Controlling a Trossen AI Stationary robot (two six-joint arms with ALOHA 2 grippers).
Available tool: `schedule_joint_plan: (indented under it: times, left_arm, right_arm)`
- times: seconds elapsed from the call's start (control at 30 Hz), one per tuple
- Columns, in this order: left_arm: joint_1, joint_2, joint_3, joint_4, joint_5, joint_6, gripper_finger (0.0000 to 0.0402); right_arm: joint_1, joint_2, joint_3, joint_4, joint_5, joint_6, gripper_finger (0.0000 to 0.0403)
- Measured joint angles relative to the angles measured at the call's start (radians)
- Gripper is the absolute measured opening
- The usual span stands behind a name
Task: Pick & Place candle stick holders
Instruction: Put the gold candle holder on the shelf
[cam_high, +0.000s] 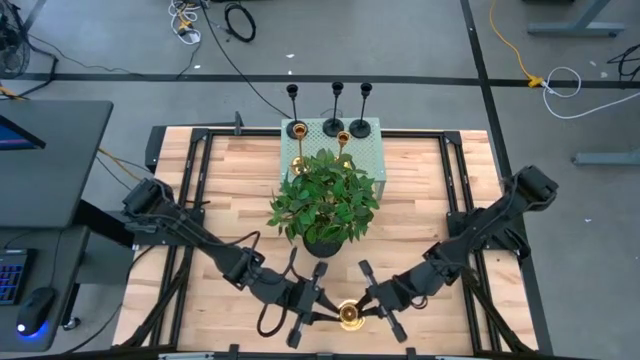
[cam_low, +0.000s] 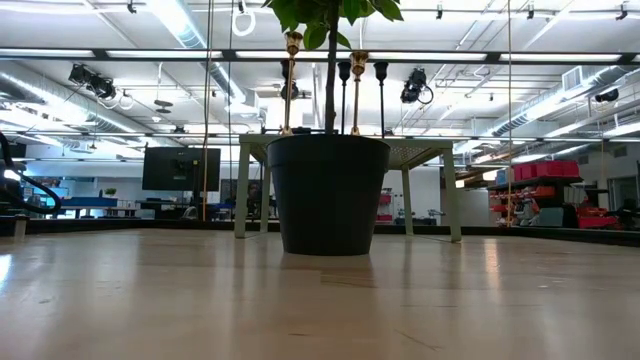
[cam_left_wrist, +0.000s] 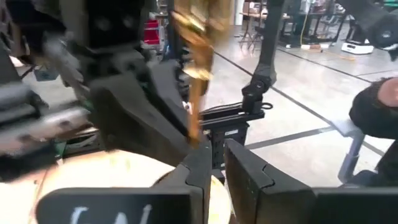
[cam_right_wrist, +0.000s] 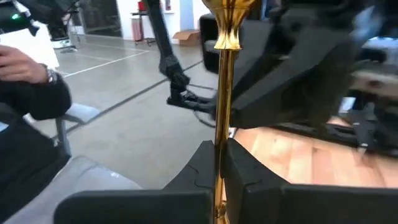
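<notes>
Candle stick holders in shiny gold and matte black occupy two places. One shiny gold holder with a round base and slim stem (cam_high: 349, 316) is held up above the table's near edge, between both grippers. We see the left gripper (cam_high: 318, 312) reaching in high from the left, arm folded across the wooden table (cam_high: 220, 190), its fingers (cam_left_wrist: 200, 174) closed to a narrow gap beside the stem; whether they grip it we cannot tell. The right gripper (cam_high: 376, 306) mirrors it from the right, fingers (cam_right_wrist: 200, 163) pinched on the gold stem (cam_right_wrist: 221, 124). The remaining holders, three black (cam_high: 337, 108) and two gold (cam_high: 298, 148), stand on the pale green perforated stand (cam_high: 366, 150) behind the leafy plant in a black pot (cam_high: 325, 205). We find no legible writing.
</notes>
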Motion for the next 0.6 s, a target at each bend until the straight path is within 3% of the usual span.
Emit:
schedule_joint_plan:
  times: [0.13,0.27,0.6]
  left_arm:
    - [-0.006,0.0,0.0,0.0,0.003,0.003,0.0068]
    - [-0.01,0.0,0.0,-0.03,0.003,-0.004,0.0089]
    - [-0.012,0.0,-0.001,-0.051,0.004,-0.063,0.0099]
  right_arm:
    - [0.03,-0.047,0.0,-0.042,0.06,-0.021,0.0002]
    - [0.073,-0.098,0.0,-0.122,0.188,-0.023,0.0002]
    - [0.175,-0.19,-0.019,-0.245,0.656,-0.023,0.0002]
